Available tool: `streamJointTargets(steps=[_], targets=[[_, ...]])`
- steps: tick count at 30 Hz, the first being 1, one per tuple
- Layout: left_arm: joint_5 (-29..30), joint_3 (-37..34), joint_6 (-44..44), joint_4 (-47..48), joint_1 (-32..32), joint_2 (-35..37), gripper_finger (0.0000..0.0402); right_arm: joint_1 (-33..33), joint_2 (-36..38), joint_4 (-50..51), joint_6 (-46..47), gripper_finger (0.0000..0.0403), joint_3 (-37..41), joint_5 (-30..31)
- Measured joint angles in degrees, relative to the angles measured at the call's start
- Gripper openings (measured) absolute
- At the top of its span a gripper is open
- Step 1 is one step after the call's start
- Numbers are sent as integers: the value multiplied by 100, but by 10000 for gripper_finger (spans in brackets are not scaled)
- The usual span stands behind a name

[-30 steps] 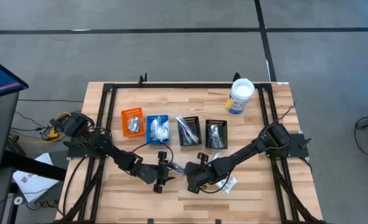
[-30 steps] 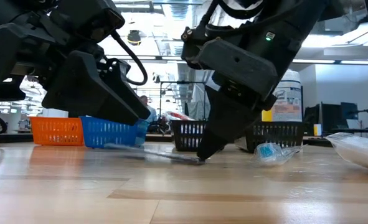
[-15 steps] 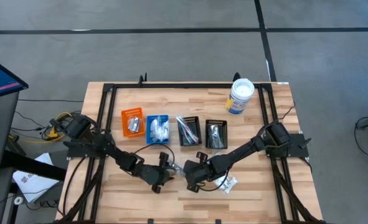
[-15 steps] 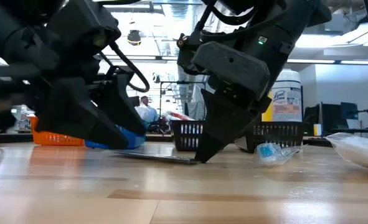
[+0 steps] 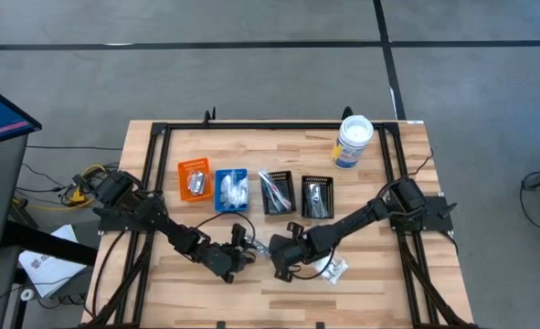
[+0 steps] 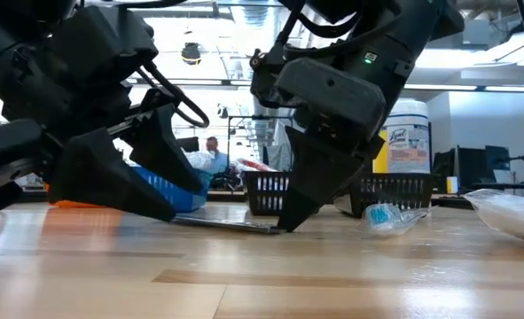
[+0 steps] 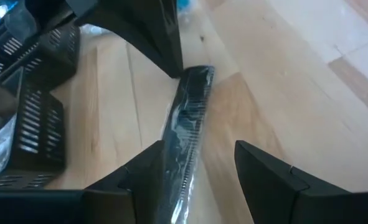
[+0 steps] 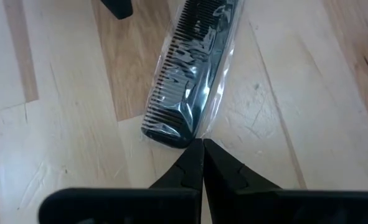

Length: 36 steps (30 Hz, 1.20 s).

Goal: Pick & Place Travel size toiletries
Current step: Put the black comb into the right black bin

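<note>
The right gripper (image 8: 200,146) has its 2 fingers pressed together, empty, with the tips down on the table (image 5: 379,283) at one end of a black comb (image 8: 193,74) sealed in a clear wrapper. In the low view that gripper (image 6: 285,226) meets the wood right where the comb (image 6: 230,224) ends. The left gripper (image 7: 193,158) comes at the comb's (image 7: 187,121) other end with its fingers (image 7: 268,168) apart, one on each side of the wrapper; whether they touch it cannot be told. From above, the left gripper (image 5: 244,247) and the right gripper (image 5: 276,265) sit close together near the front middle of the table, with the comb (image 5: 257,247) a thin sliver between them.

Just right of the right gripper lies a crinkly clear packet (image 5: 333,269) with a bit of blue. Behind both grippers runs a row of 4 small bins: orange bin (image 5: 194,178), blue bin (image 5: 230,189), and 2 black bins (image 5: 276,192) (image 5: 316,196), each holding small items. A white tub (image 5: 352,142) stands at the far right corner. Bare wood lies open along the front edge and on the far side behind the bins.
</note>
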<state>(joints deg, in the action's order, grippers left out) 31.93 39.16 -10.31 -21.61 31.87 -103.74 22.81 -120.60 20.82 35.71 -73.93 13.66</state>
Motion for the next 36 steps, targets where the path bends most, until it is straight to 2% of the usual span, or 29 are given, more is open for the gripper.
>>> streamJointTargets(steps=[8,15,20,25,28,31,36], targets=[[17,5,-299,60,-171,0,187,-57,7,-95,-125,0,2,-349],[14,202,-305,808,-329,4,187,-73,6,-444,-292,0,28,-533],[61,336,-477,1020,-184,1,187,-152,4,-469,-331,0,24,-698],[114,536,-629,1231,221,-2,187,-207,4,-480,-409,0,24,-867],[419,610,-640,1579,335,-4,187,-259,4,-480,-424,0,22,-1026],[755,672,-663,1882,329,-2,187,-279,4,-497,-447,0,22,-1130],[604,671,-638,2196,193,-2,187,-284,-4,-760,-551,0,28,-1370]])
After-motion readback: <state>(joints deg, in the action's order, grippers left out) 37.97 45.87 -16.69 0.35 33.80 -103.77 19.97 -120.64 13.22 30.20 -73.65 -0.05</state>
